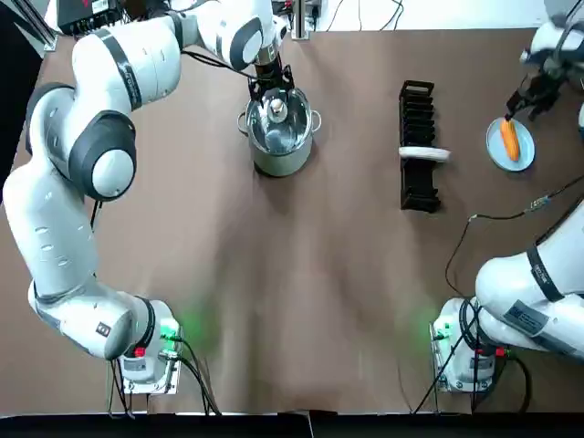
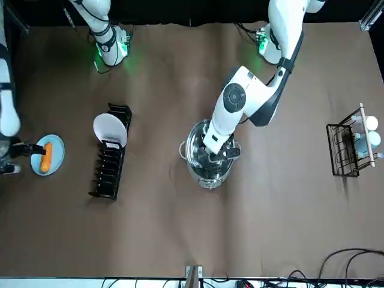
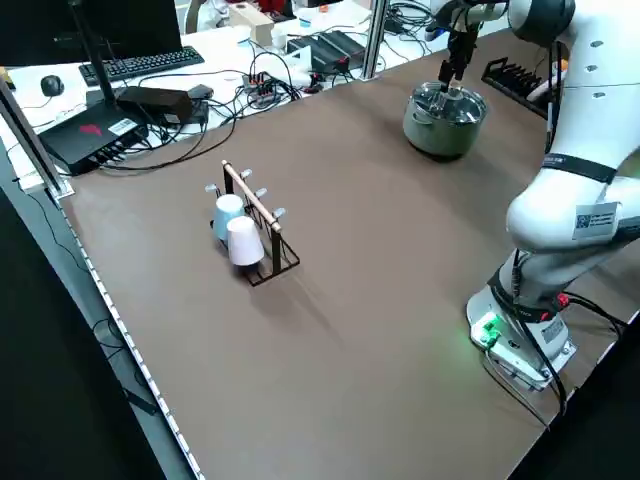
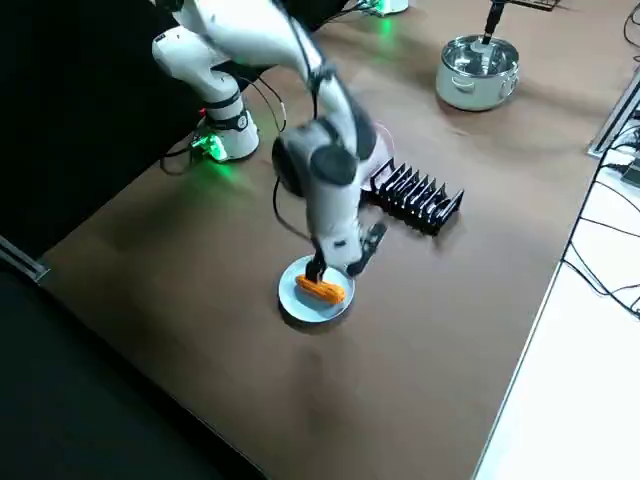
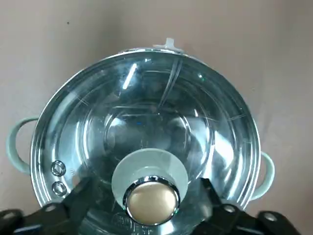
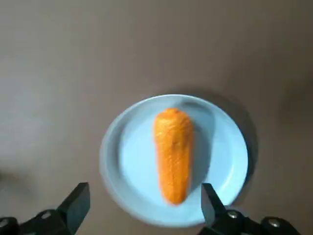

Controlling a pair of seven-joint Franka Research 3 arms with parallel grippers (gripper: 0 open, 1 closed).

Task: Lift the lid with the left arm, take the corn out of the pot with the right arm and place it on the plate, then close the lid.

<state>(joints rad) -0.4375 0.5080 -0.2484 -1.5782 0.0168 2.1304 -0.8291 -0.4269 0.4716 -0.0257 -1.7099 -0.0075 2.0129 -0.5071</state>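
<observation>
Far out at the 9 o'clock side sits a wire cup rack [image 3: 262, 240] with two cups, caught by the left side and front cameras but outside the overhead frame. Moving right, the left gripper [image 5: 145, 188] hangs over the pot [image 1: 278, 162], which stands at about 11 o'clock on the brown table [image 1: 274, 301]. The glass lid [image 5: 146, 112] sits on the pot, and the wrist camera shows what the overhead cannot: the jaws are spread, one finger [image 5: 80, 196] on each side of the knob, with a gap to it on both sides. Next comes the black dish rack [image 1: 418, 187] with one white plate [image 1: 424, 153] standing in its slots, right between the pot and the blue plate [image 1: 497, 157]. That plate lies at 2 o'clock near the table's edge, and the corn [image 1: 510, 139] lies flat on it, long axis running roughly 11 to 5 in the overhead view. The right gripper [image 6: 145, 196] hovers just above it, jaws released, holding nothing.
</observation>
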